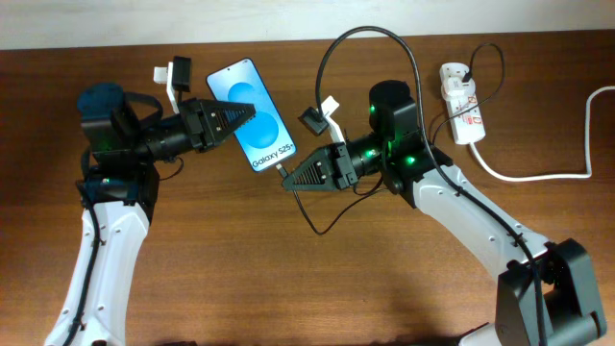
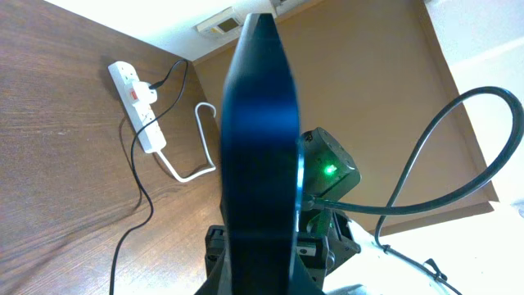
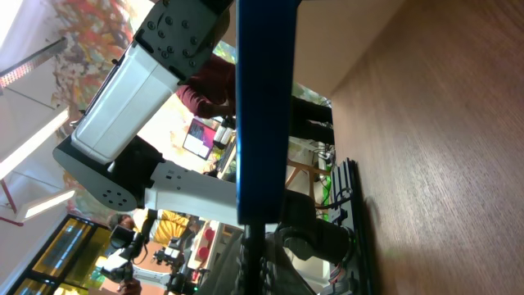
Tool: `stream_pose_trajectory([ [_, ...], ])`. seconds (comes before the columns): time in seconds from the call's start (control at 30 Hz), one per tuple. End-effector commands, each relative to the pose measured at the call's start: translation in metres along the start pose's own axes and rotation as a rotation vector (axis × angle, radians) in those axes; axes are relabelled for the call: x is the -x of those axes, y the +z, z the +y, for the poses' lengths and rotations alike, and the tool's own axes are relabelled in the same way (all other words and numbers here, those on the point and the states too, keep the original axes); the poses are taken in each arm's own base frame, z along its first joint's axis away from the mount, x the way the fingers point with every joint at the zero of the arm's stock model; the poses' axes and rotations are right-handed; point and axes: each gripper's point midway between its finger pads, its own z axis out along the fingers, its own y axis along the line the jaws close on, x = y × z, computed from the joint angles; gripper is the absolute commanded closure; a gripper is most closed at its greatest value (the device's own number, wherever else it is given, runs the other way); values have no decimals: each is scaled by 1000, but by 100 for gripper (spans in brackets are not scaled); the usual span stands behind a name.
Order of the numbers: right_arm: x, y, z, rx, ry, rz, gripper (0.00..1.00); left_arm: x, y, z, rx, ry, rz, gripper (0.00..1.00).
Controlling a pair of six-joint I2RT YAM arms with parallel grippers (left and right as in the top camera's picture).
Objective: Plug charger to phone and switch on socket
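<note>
The phone (image 1: 258, 123), its blue screen facing up, is held above the table between both arms. My left gripper (image 1: 247, 112) is shut on the middle of its left long side. In the left wrist view the phone (image 2: 260, 139) is edge-on, rising from the gripper (image 2: 260, 277). My right gripper (image 1: 285, 181) is shut on the charger's black connector (image 3: 255, 246), which meets the bottom end of the phone (image 3: 264, 106); how deep it sits is hidden. The charger cable (image 1: 338, 40) loops back toward the socket (image 1: 461, 101) at the far right, also seen at the socket (image 2: 136, 106) in the left wrist view.
The socket's thick white cord (image 1: 538, 176) runs to the right edge. A small black block with a white tag (image 1: 314, 118) is fixed to the right gripper. A white clip-like piece (image 1: 177, 75) is fixed to the left gripper. Loose black cable (image 1: 317, 226) trails under the right gripper.
</note>
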Motion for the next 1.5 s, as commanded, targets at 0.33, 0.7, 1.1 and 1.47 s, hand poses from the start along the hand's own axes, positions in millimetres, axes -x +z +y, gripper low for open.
stream_pose_trajectory([
  [0.33, -1, 3, 5, 18, -28, 17, 96, 1, -2, -9, -8, 18, -2, 100],
  [0.7, 10, 3, 7, -3, -7, -10, 96, 1, -2, -9, -10, 18, 0, 100],
  [1.1, 3, 3, 4, 4, 64, 4, 96, 1, -2, -9, -10, 17, 0, 100],
  [1.47, 15, 3, -3, -50, 25, -55, 96, 0, -2, -9, -11, 17, 1, 100],
])
